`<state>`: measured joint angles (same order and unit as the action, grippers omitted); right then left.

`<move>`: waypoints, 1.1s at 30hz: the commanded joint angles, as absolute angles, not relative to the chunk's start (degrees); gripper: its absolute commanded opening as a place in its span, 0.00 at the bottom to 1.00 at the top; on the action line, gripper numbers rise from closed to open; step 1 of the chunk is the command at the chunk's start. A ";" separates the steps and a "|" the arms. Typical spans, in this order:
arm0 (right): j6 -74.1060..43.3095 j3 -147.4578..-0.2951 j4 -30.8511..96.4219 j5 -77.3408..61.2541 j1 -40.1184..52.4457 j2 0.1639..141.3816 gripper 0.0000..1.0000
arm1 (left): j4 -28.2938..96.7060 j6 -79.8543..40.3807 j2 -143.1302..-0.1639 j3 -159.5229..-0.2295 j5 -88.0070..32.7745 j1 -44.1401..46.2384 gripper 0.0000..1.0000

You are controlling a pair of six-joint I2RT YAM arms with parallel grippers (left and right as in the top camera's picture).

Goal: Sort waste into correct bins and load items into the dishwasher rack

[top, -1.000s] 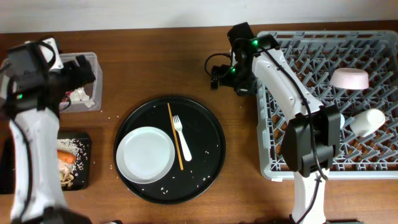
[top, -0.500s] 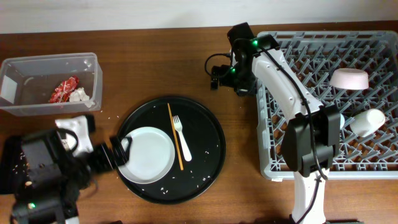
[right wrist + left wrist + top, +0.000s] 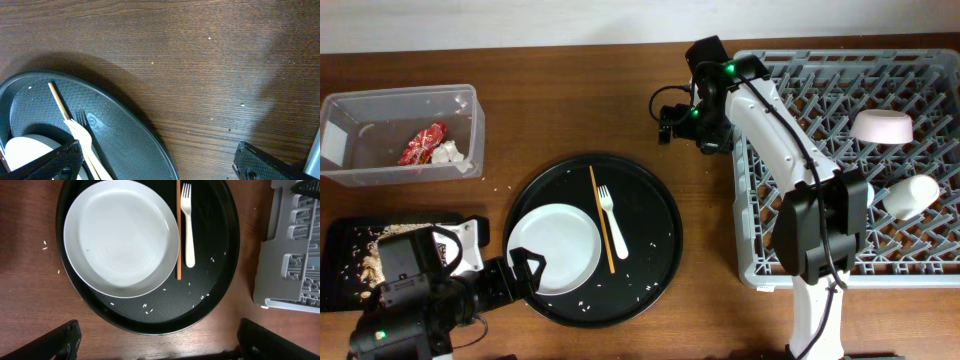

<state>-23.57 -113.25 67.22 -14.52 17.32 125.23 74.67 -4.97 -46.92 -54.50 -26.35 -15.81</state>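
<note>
Left gripper (image 3: 164, 340): we found it spread wide and empty, poised over the near rim of the round tray (image 3: 212, 280).
Plate (image 3: 122, 237): it lay flat on that tray, straight ahead of the left gripper and just beyond it, well inside the line of its fingers.
Stick (image 3: 178, 230): it ran ahead and slightly right, its long axis pointing away from the gripper, hard against the plate's right edge; we could not tell whether it rested on the rim.
Fork (image 3: 188, 225): it sat just right of the stick and parallel to it, tines at the far end.
Nearer arm: we judged the left one nearer the plate. The right gripper (image 3: 155, 165) was also wide and empty, over bare wood beyond the tray's far rim.
Surfaces: the plate was smooth, glossy and shallow, the tray matt and pebbled with pale crumbs (image 3: 147, 307), the fork thin plastic, the stick slim wood.
Rack (image 3: 290, 270): it stood far right of the left gripper, grey plastic with pegs, already holding a bowl (image 3: 882, 127) and a cup (image 3: 912, 195).
Tub (image 3: 400, 93): it was clear plastic, off to the left, holding a red wrapper (image 3: 423, 143).
</note>
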 commanded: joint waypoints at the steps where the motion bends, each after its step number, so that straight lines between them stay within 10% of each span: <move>1: -23.66 -113.95 67.20 -14.76 17.08 125.84 0.99 | 71.29 0.12 -46.33 -54.22 -25.52 -12.21 0.99; 17: -23.66 -113.95 67.20 -14.76 17.08 125.84 0.99 | 17.82 12.12 -13.98 -12.84 -19.75 -0.43 0.99; 33: -23.66 -113.95 67.20 -14.76 17.08 125.84 0.99 | 1.04 -5.78 -0.30 -0.47 -8.60 -0.43 0.99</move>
